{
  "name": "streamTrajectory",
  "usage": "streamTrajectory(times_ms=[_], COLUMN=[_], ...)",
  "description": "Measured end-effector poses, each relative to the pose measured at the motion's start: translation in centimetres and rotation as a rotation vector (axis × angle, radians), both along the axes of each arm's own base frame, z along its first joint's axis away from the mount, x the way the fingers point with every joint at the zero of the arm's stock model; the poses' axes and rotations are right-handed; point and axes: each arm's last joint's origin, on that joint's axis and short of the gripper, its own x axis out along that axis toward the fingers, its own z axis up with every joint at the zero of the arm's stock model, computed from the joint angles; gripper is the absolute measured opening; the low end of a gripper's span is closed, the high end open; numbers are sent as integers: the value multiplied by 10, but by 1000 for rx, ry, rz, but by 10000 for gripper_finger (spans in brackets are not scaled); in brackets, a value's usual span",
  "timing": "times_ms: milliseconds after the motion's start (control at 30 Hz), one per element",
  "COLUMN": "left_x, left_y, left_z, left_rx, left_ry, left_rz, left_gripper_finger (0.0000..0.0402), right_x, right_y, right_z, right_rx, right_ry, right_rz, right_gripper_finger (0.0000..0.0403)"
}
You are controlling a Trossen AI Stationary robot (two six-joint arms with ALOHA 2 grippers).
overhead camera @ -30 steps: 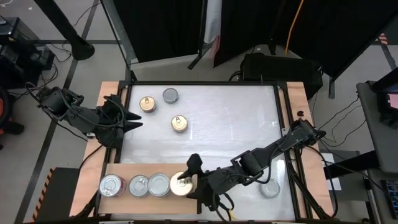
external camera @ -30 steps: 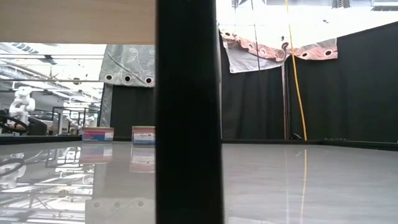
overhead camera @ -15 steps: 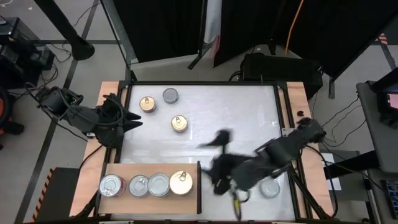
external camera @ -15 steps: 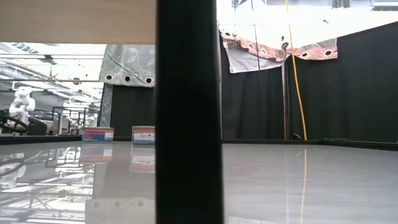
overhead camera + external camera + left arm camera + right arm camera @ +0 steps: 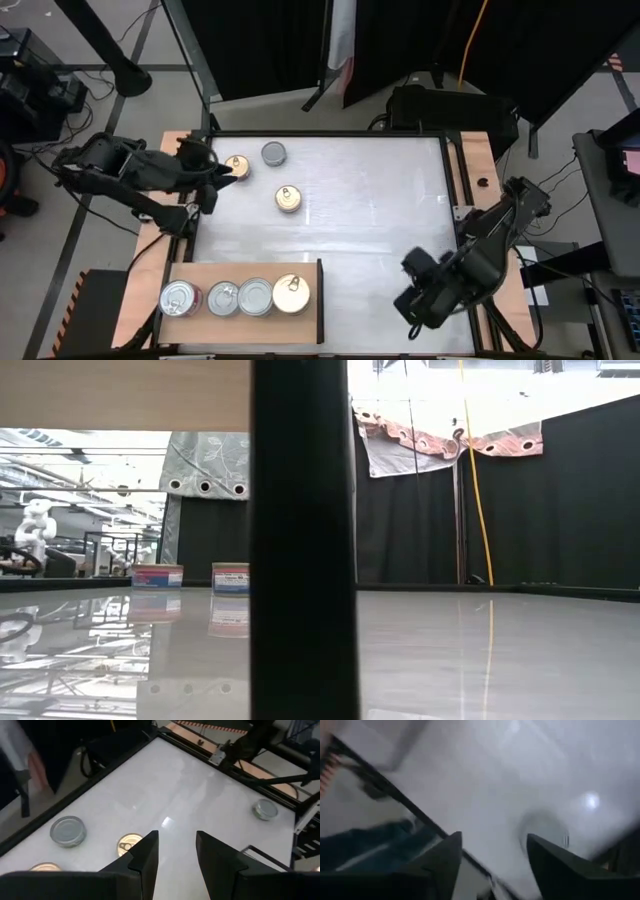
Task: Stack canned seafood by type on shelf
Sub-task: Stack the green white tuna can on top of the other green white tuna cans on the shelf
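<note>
Your shelf (image 5: 240, 272) holds four tins (image 5: 236, 297) in a row at the table's near left. Three more sit far left, by your left gripper (image 5: 232, 170), jaws narrowly apart and empty. Your right gripper (image 5: 412, 308), jaws parted and empty, hangs over a silver tin (image 5: 543, 831) near right.

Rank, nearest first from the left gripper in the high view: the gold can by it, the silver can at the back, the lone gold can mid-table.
Left gripper.
1. Gold can, right beside it.
2. Silver can, farther toward the back edge.
3. Lone gold can, out mid-table.
Two and three are close to equal.
</note>
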Motion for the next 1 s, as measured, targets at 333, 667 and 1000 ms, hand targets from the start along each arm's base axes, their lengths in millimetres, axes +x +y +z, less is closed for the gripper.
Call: streamTrajectory(times_ms=[333,667,1000], left_x=[2,2,3], left_y=[5,4,3], left_z=[0,0,0], left_rx=[-23,-16,-31], left_ry=[3,11,10], left_rz=[-4,-42,-51], left_gripper_finger=[132,132,132], right_x=[-12,-27,-33], right_y=[30,17,11], right_z=[-114,-158,-188], right_rx=[297,242,239], right_ry=[282,429,432], right_rz=[-264,-468,-468], right_gripper_finger=[43,2,1])
